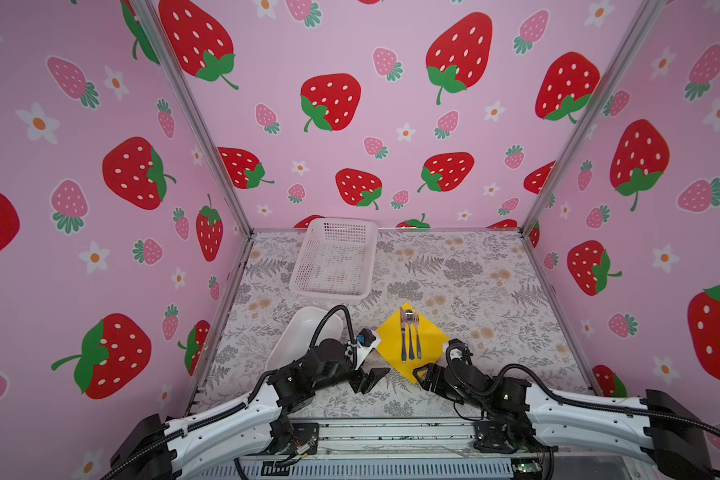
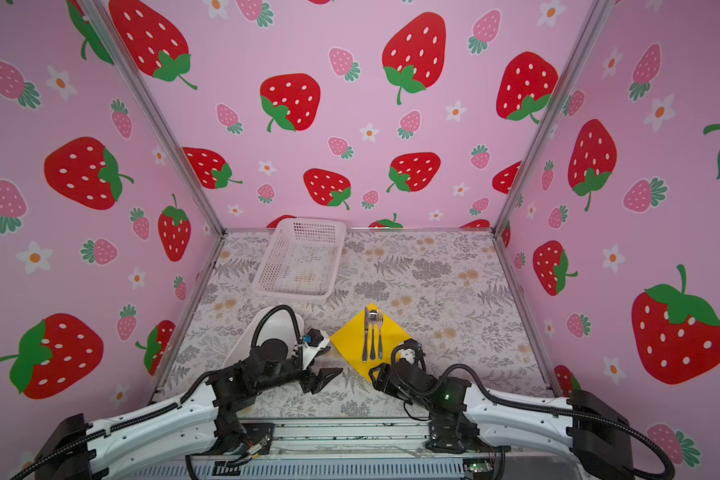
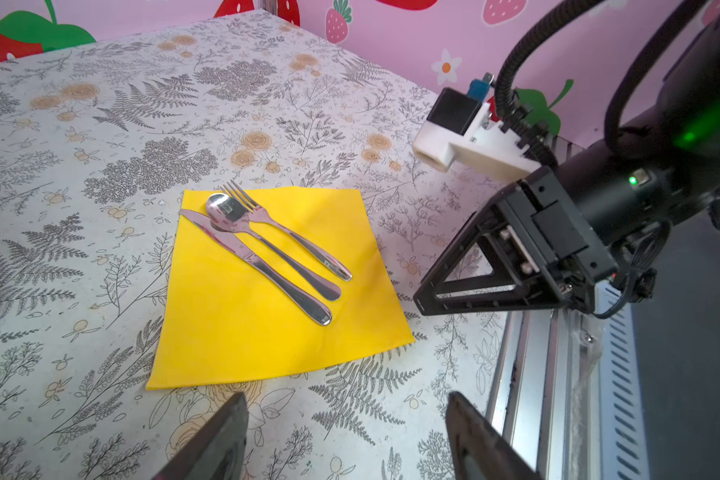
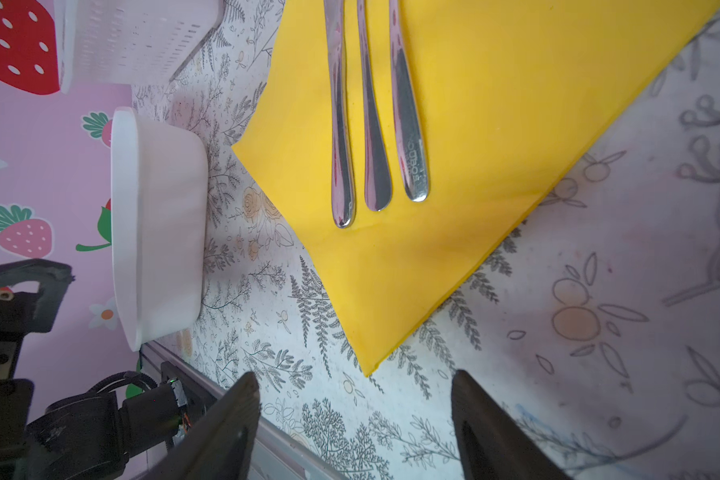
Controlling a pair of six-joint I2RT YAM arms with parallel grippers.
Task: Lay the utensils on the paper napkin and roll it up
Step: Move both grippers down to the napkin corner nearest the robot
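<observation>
Left tool (image 3: 350, 419) and right tool (image 4: 354, 415) both stand spread, with nothing between the fingers of either.

Placement is judged complete. The utensils (image 1: 410, 336), a knife, a spoon and a fork, lie side by side on the paper napkin (image 1: 389, 340), handles toward the robot and heads at the far corner.

Rolling is judged not begun. The napkin lies flat and unfolded on the tabletop (image 1: 474, 291), set corner-on to the robot.

Its near corner sits just ahead of the right tool, in line with the open gap, and is not pinched. The left tool is just beside the near left edge, apart from it. Neither tool touches the utensils.
</observation>
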